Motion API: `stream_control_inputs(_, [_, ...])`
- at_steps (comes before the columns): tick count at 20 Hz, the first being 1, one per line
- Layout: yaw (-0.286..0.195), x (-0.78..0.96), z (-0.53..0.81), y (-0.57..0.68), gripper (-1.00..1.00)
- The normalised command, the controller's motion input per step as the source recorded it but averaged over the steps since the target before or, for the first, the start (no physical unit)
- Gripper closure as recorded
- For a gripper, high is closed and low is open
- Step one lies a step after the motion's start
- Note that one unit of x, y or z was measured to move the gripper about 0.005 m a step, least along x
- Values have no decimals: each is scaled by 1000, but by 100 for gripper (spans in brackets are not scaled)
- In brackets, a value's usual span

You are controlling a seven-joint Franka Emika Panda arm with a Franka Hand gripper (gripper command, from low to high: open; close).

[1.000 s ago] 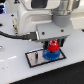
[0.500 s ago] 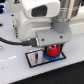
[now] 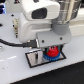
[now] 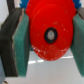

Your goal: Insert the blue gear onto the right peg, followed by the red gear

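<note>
While the arm hangs low over the plate (image 3: 34, 59), the gripper (image 3: 50, 50) has its two fingers closed against the red gear (image 3: 51, 52), one on each side of the disc. From the wrist view the red gear (image 4: 50, 31) fills the middle of the picture, its dark centre hole showing, and a teal pad (image 4: 22, 42) presses on its rim at one side; the opposite pad is only partly in the picture. In the exterior view the red gear sits directly above the blue gear (image 3: 50, 58), whose blue teeth show just beneath it at the plate's end toward the exterior view's right. Whether the two gears touch cannot be told. The right peg is hidden under them. That black-framed plate lies flat on the white tabletop (image 3: 15, 72).
</note>
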Motion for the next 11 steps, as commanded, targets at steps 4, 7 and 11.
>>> stream_control_inputs(4, [0,14,386,59,-100])
stream_control_inputs(7, [0,8,566,121,-100])
stream_control_inputs(11, [0,-6,406,40,-100])
